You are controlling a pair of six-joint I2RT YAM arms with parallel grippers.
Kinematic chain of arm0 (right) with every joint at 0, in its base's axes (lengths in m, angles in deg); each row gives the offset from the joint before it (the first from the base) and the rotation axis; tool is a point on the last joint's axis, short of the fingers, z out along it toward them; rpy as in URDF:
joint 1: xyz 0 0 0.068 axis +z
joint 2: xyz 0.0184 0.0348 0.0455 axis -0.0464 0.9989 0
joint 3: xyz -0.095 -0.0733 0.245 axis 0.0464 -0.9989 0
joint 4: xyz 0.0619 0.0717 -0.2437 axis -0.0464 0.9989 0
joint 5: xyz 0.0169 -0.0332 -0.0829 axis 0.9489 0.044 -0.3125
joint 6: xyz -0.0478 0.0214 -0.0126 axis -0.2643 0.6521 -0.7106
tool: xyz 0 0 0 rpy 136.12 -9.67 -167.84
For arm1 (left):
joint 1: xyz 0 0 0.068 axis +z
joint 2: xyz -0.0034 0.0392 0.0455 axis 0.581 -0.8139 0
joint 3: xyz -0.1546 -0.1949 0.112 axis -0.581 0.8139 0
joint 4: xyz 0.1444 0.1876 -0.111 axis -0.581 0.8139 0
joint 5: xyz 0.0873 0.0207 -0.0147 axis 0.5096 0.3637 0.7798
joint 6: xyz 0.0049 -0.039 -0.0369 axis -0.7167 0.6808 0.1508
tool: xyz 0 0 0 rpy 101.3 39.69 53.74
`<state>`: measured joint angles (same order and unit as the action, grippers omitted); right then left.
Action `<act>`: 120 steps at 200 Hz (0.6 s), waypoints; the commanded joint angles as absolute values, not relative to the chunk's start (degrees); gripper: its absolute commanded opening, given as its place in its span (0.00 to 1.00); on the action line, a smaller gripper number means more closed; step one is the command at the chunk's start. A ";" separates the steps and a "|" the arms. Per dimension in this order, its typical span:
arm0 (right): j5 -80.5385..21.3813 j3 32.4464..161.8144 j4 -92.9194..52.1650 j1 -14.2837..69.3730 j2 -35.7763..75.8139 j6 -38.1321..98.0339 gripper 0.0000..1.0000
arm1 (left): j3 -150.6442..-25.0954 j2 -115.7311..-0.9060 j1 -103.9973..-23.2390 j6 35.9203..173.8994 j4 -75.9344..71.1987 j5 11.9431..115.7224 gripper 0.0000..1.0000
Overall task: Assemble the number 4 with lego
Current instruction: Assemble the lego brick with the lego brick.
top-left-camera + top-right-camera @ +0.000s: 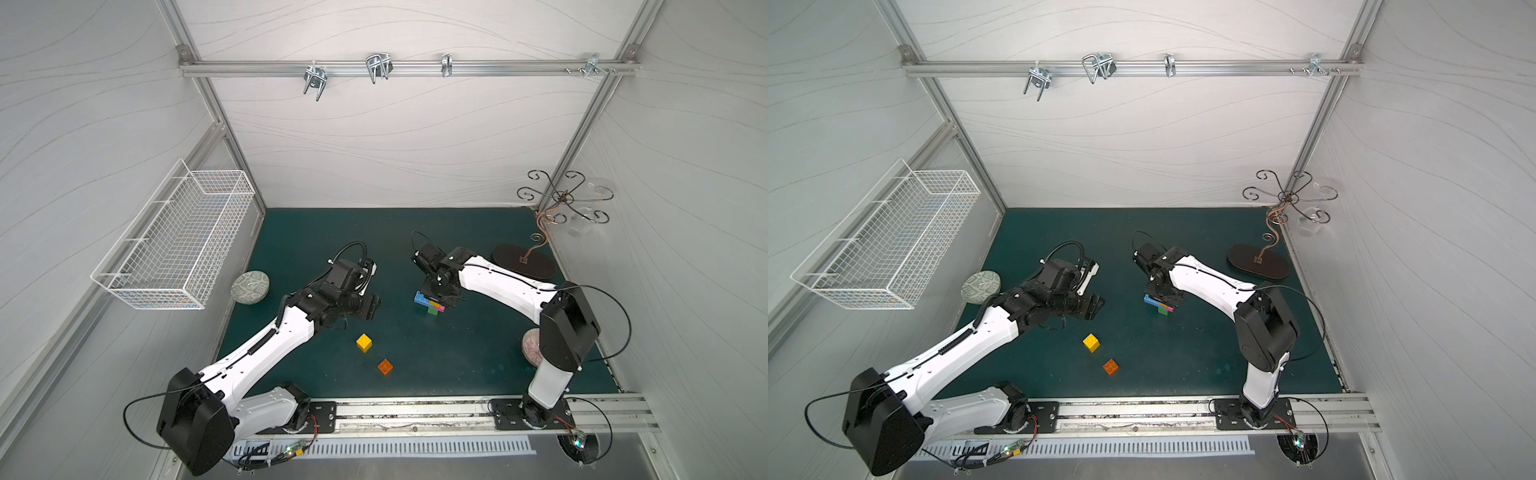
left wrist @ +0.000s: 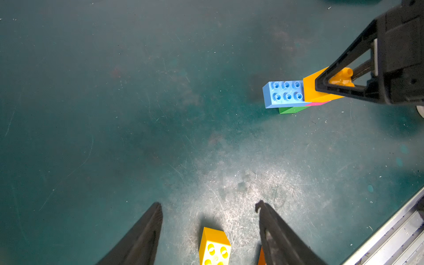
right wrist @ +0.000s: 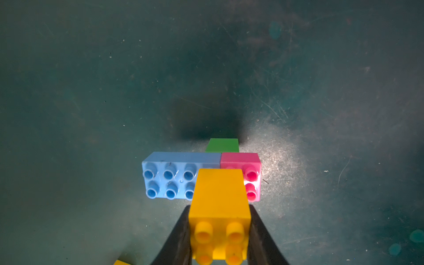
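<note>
Near the middle of the worktop (image 1: 457,365): the number 4 (image 1: 430,303), part-built, studs up.
- Blue bar (image 3: 169,179): lies flat, long axis roughly parallel to the front rail (image 1: 415,409), free end toward the left arm.
- Pink cube (image 3: 251,174): butts against the bar's other end.
- Green cube (image 3: 222,145): underneath, mostly hidden, one side showing.
- Yellow cube (image 3: 219,195): sits over the blue-pink joint, clamped on two sides by the right fingers (image 3: 179,234).
- Left fingers (image 2: 142,238): spread, empty, clear of the worktop.
- Loose yellow cube (image 1: 364,343): appears between the left fingers in the wrist view, cut off by the frame.
- Orange cube (image 1: 385,366): nearer the rail.

Both loose cubes lie well apart from the stack, with bare worktop all round it. A pale bowl (image 1: 531,347) is half hidden behind the right arm.
</note>
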<state>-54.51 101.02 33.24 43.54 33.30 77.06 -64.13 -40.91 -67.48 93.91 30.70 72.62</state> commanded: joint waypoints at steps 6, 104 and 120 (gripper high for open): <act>-51.89 99.98 35.68 41.85 36.61 72.97 0.00 | -64.42 -39.69 -67.30 94.28 29.27 72.55 0.69; -47.89 102.82 38.94 40.57 41.79 66.80 0.00 | -64.60 -40.01 -67.27 94.19 29.33 72.55 0.69; -47.23 102.98 38.97 40.92 43.41 66.40 0.00 | -64.69 -40.17 -67.26 94.22 29.39 72.62 0.69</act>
